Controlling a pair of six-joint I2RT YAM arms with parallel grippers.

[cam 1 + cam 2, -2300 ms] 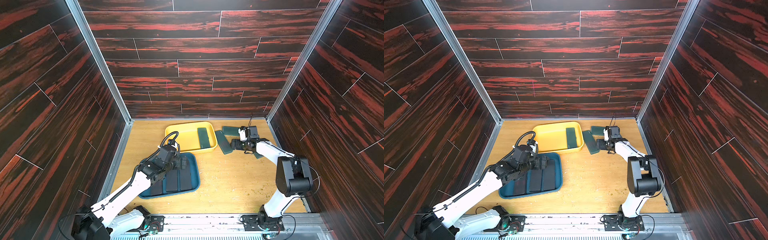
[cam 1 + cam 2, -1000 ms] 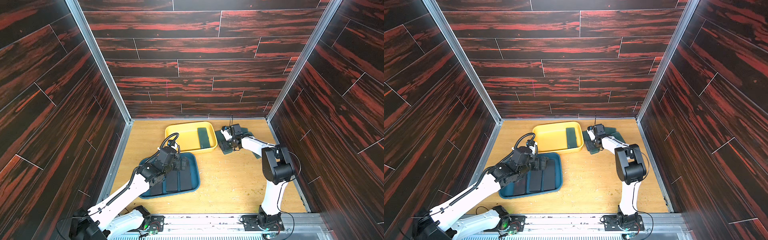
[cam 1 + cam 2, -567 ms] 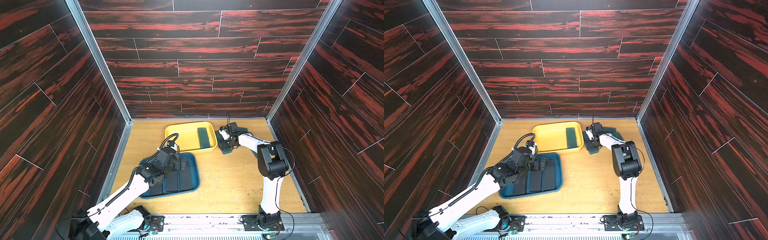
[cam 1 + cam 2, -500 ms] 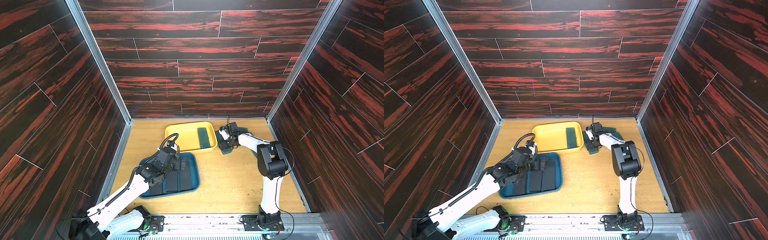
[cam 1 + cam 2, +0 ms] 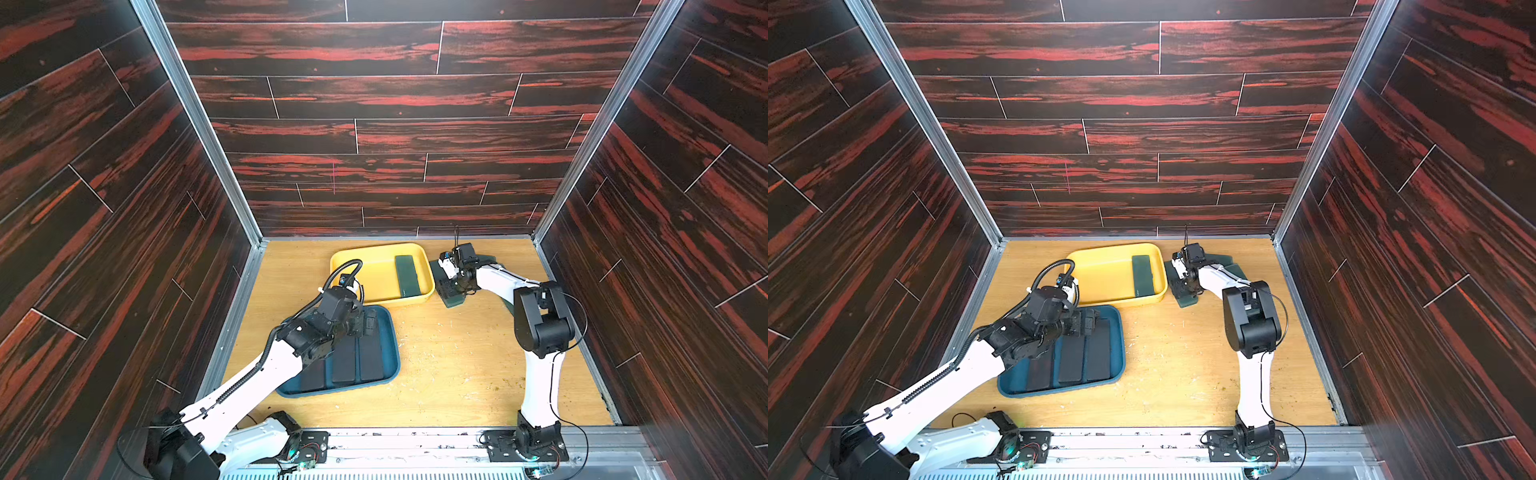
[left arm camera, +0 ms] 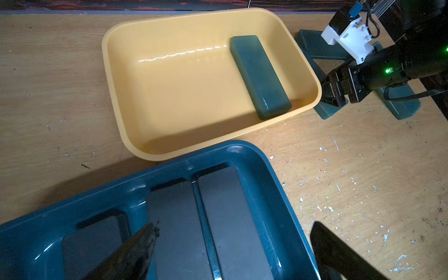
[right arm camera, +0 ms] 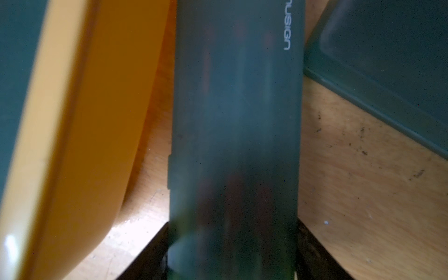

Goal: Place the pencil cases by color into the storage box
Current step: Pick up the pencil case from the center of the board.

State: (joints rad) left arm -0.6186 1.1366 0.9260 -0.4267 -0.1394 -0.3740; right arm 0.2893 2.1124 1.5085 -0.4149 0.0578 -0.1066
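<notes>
the right gripper [image 5: 451,289] is down at the table, just beside the outer wall of the yellow tray [image 5: 347,253], and its jaws are closed on the long sides of a dark green pencil case [image 7: 235,135] that lies flat on the wood. in the right wrist view this gripped case runs straight away from the claw, with small pale letters near its far end, and the dark fingers [image 7: 312,244] press on its two edges. on one side of the claw the yellow tray wall is very close to the case; on the other side, a little apart, lies a second green case [image 7: 388,60] on the table. in the left wrist view a third green case [image 6: 400,101] shows behind the right gripper, partly hidden by the arm. one more green case [image 5: 406,276] lies inside the yellow tray, along the wall that is nearest to the right claw. the left gripper [image 6: 232,249] hangs over the blue tray [image 5: 390,332] with its jaws wide apart and nothing between them. under it and just in front of it three black pencil cases [image 5: 1073,359] lie side by side in the blue tray, all parallel. the blue tray touches or nearly touches the yellow tray at one corner; i cannot tell which.
</notes>
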